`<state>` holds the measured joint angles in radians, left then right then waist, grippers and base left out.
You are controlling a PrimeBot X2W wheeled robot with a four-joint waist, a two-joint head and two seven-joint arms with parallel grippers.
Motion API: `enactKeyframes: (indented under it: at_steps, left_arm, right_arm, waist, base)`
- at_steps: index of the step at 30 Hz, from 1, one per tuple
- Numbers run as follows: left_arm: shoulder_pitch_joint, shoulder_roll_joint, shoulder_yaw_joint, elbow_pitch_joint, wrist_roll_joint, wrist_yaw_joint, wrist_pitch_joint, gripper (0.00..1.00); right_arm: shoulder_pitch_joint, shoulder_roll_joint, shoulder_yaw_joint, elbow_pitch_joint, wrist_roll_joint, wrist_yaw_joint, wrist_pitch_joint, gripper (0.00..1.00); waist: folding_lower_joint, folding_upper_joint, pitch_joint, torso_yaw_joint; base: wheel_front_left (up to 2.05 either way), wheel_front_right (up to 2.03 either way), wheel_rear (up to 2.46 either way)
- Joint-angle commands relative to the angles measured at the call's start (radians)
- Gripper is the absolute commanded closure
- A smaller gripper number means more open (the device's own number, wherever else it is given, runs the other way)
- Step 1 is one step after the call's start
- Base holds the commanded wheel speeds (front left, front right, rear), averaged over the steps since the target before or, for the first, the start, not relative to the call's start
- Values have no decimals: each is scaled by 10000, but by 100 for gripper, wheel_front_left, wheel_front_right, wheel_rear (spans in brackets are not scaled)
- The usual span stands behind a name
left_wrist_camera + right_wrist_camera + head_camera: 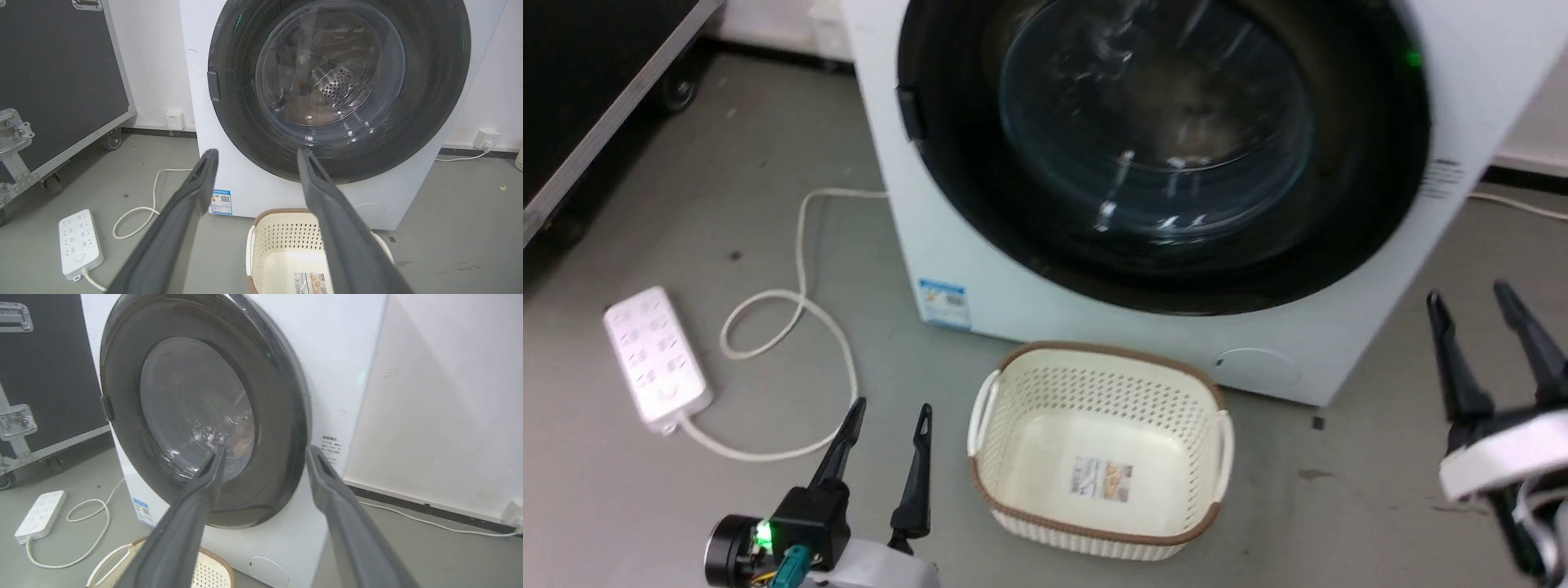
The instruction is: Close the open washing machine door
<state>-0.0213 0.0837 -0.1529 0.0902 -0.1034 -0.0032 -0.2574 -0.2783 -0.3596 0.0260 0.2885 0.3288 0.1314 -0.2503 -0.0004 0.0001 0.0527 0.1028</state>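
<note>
The washing machine door [1372,171], a big black-rimmed disc with a clear glass centre, lies flat against the white machine front [980,278]; in the left wrist view the door [433,94] also sits flush, and likewise the door [278,416] in the right wrist view. My left gripper [888,408] hovers low at the lower left, open, with nothing between its fingers [196,183]. Off the machine's lower right corner, my right gripper [1470,298] stands open and empty, its fingers [327,482] apart from the door.
A cream perforated basket [1013,392] with a brown rim stands on the grey floor before the machine. A white power strip [654,355] and its looping cord [800,302] lie at the left. A black wheeled case [61,73] stands further left. A wall [441,396] is at the right.
</note>
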Motion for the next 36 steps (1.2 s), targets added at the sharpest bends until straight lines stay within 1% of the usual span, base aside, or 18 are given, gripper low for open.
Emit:
enactKeyframes:
  at_steps: [1, 5, 8, 11, 13, 19, 26, 27, 36]
  left_arm:
    - [158, 61, 69, 11, -48, -43, -43, 0]
    - [430, 150, 265, -65, -111, -100, -43, 0]
    - [580, 174, 357, -29, -128, -117, -43, 0]
    - [600, 132, 339, -29, -124, -116, -43, 0]
    - [583, 119, 295, 22, -110, -166, -43, 0]
    - [502, 109, 258, 210, -78, -266, -43, 0]
    - [340, 70, 181, 280, -2, -348, -43, 0]
    - [411, 55, 166, 269, -49, -351, 4, 100]
    - [408, 31, 215, 214, -1, -332, 132, 100]
  right_arm:
    - [484, 295, -106, -376, -351, -7, -58, 0]
    - [1630, 1144, -384, -1609, -1237, -7, -69, 0]
    - [2336, 1920, -737, -2272, -1623, -7, -82, 0]
    - [2899, 2428, -916, -2558, -2030, -7, -94, 0]
    - [3115, 2665, -1049, -2590, -2104, -7, -101, 0]
    - [3246, 2913, -1061, -2575, -2244, -7, -110, 0]
    - [3252, 2973, -1209, -2408, -2305, -7, -112, 0]
    - [3137, 2942, -1196, -2403, -2256, 0, -65, 100]
    - [3118, 2948, -1145, -2424, -2299, 1, 57, 100]
  waist:
    - [4, -1, -366, -426]
    - [4, -1, -501, -804]
    - [4, -1, -555, -1029]
    - [4, -1, -528, -1156]
    - [4, -1, -512, -1220]
    - [4, -1, -456, -1314]
    - [4, -1, -437, -1162]
    - [4, -1, -433, -1121]
    - [4, -1, -437, -1114]
  base:
    - [0, 0, 0]
    - [0, 0, 0]
    - [0, 0, 0]
    - [0, 0, 0]
    - [0, 0, 0]
    - [0, 0, 0]
    - [0, 0, 0]
    - [0, 0, 0]
    - [0, 0, 0]
